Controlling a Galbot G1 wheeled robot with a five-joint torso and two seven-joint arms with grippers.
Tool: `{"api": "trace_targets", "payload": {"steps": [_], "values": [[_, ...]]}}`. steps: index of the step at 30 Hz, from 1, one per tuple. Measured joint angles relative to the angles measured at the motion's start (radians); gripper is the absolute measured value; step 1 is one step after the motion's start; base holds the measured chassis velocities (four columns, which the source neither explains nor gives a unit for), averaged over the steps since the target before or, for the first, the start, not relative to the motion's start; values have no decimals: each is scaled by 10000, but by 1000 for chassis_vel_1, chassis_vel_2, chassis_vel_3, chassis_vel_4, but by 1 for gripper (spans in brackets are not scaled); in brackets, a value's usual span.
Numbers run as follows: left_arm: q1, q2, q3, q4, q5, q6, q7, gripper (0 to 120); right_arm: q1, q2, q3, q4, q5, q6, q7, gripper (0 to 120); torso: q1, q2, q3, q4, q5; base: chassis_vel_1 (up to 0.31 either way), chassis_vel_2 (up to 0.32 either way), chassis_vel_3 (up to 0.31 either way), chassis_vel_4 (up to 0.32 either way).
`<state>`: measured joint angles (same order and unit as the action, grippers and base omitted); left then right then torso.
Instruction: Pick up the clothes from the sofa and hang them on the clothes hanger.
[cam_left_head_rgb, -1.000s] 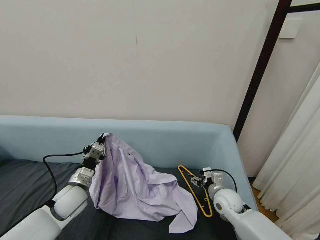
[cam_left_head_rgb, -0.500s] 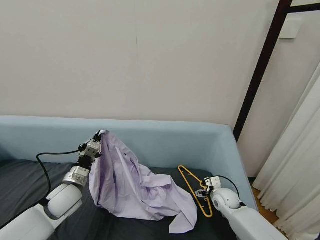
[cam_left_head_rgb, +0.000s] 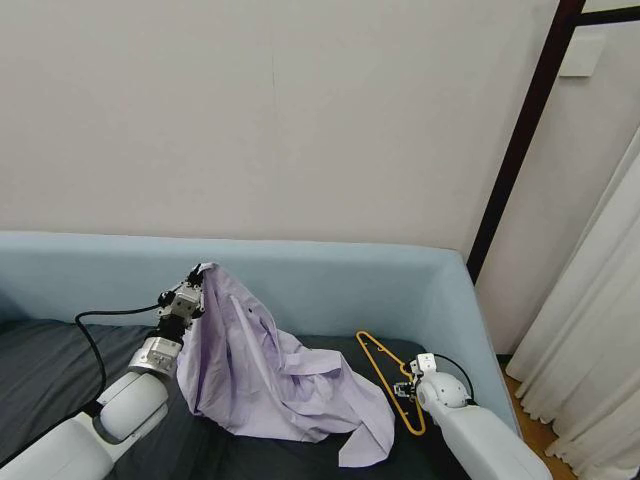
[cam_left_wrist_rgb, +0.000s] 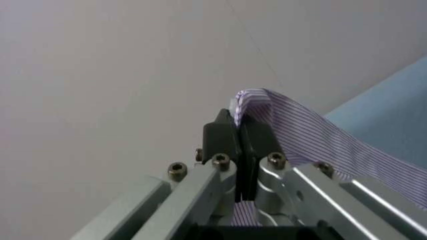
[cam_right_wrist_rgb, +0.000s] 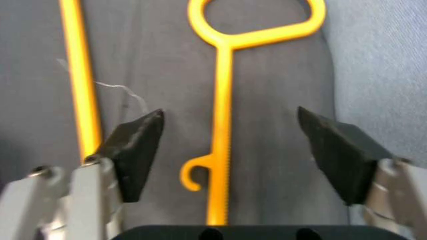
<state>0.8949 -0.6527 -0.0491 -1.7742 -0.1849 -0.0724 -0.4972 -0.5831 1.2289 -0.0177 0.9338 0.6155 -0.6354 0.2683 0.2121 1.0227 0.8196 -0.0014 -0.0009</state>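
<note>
Here the right gripper (cam_left_head_rgb: 405, 386), jaws wide, straddled the hanger (cam_right_wrist_rgb: 222, 90) lying 11-to-5 o'clock; the left gripper (cam_left_wrist_rgb: 238, 131) pinched the shirt (cam_left_head_rgb: 270, 370).

Head camera is looking down over the sofa (cam_left_head_rgb: 330, 280); 2 wrist cameras are peering closely at its shirt (cam_left_wrist_rgb: 313, 135) and hanger (cam_right_wrist_rgb: 222, 115).

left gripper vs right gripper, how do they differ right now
The left gripper is shut on the purple striped shirt; the right gripper is open and empty. The left gripper is raised, holding the shirt's top above the sofa seat; the right gripper sits low, straddling the bar of the yellow hanger. Both are over that seat.
</note>
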Motion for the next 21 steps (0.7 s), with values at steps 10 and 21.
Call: {"api": "trace_targets", "payload": {"steps": [10, 21], "values": [[4, -169, 48, 17, 71, -30, -11, 0, 59, 24, 148, -576, -214, 414, -369, 40, 0, 0, 0, 0, 0, 0, 0, 0, 0], [-77, -294, 153, 210, 146, -21, -17, 0, 13, 266, 141, -778, -397, 504, -564, 4, 0, 0, 0, 2, 0, 0, 0, 0, 0]]}}
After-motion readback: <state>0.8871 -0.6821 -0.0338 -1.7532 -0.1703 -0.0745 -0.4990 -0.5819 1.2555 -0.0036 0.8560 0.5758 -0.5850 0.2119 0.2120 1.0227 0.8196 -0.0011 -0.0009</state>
